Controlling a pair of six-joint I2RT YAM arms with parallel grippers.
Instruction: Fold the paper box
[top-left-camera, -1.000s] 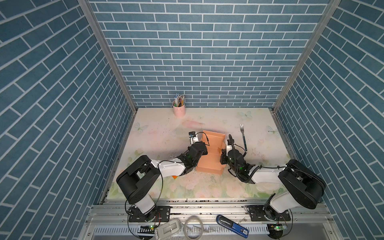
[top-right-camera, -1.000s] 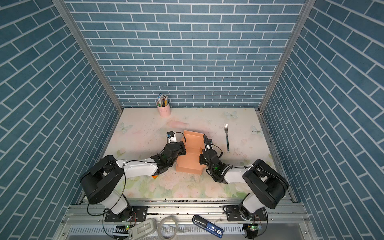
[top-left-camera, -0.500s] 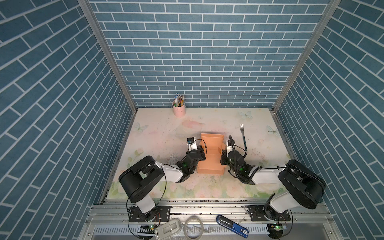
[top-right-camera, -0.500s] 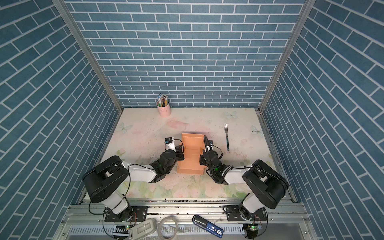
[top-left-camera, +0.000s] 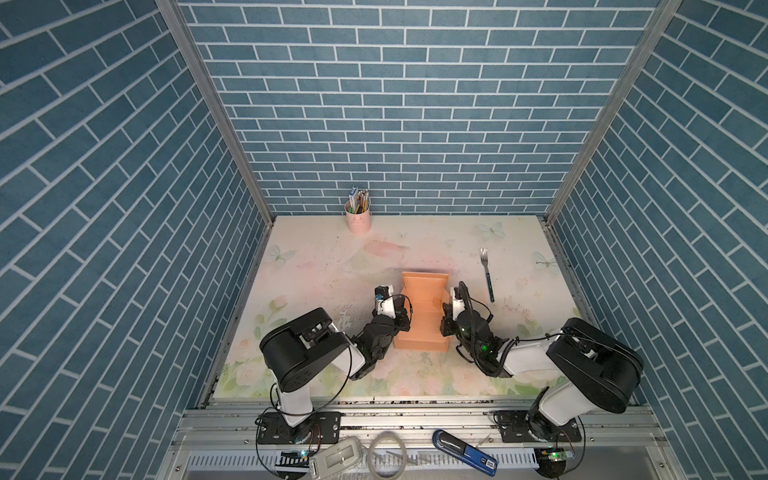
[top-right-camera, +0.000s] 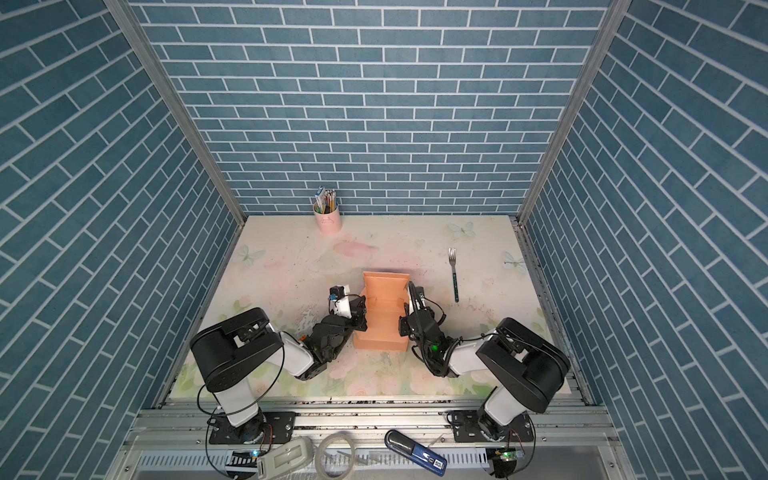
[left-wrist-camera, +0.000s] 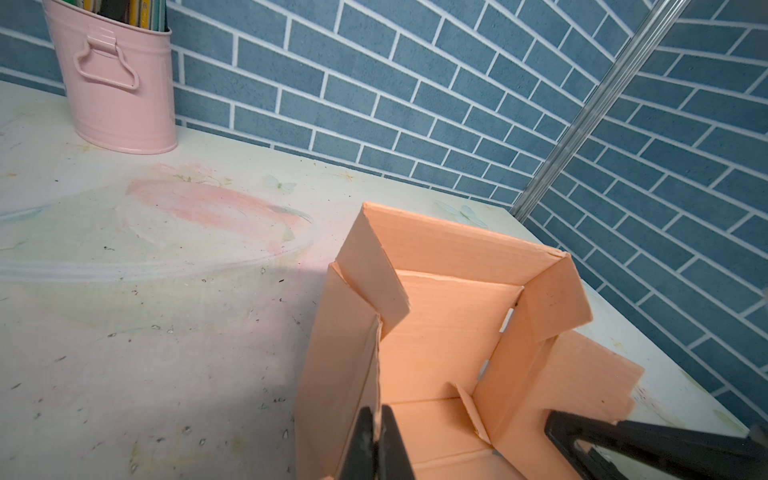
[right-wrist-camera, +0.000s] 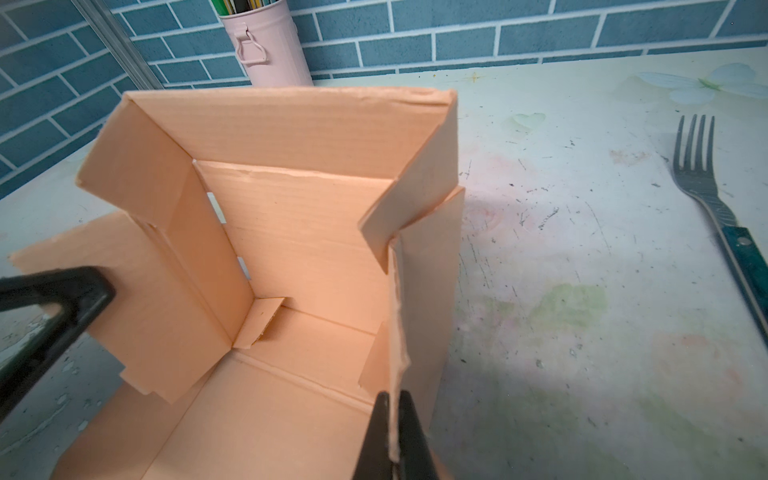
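The peach-orange thin cardboard paper box (top-left-camera: 423, 309) sat half-formed near the middle of the pale floral table (top-left-camera: 324, 266), with its back and side walls raised. The left tool (left-wrist-camera: 376, 436) was pinched closed on the top edge of one side wall, and the right tool (right-wrist-camera: 392, 436) was clamped on the opposite wall. A blue-handled metal fork (top-left-camera: 487, 274) lay apart, on the right tool's side.

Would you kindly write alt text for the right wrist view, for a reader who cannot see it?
The right gripper, shut, pinches the upright side wall of a half-folded peach paper box. The left gripper is at the opposite wall; a fork lies on the table beside the box, a pink cup behind.
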